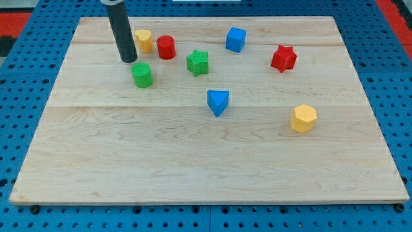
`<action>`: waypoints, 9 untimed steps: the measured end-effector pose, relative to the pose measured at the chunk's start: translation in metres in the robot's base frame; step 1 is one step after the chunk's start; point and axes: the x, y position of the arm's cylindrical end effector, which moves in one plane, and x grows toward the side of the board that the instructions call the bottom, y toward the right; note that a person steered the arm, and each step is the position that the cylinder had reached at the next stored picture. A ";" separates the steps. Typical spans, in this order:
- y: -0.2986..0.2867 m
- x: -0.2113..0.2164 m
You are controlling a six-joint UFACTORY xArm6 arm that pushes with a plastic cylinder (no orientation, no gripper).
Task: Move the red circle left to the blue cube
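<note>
The red circle [166, 47] stands near the view's top, left of centre. The blue cube [235, 39] sits further to the view's right, near the top edge, with the green star [197, 62] lying between and a little below them. My tip [129, 60] rests on the board to the left of the red circle, just below the yellow block [143, 40] and just above the green circle [142, 75]. It touches no block that I can tell.
A blue triangular block [218, 102] sits near the board's middle. A red star [283, 58] is at the view's right top and a yellow hexagon [303, 118] lower right. The wooden board [193, 161] lies on a blue pegboard.
</note>
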 end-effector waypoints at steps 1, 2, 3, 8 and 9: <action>0.039 -0.012; 0.055 -0.026; 0.066 -0.038; 0.066 -0.064; 0.084 -0.064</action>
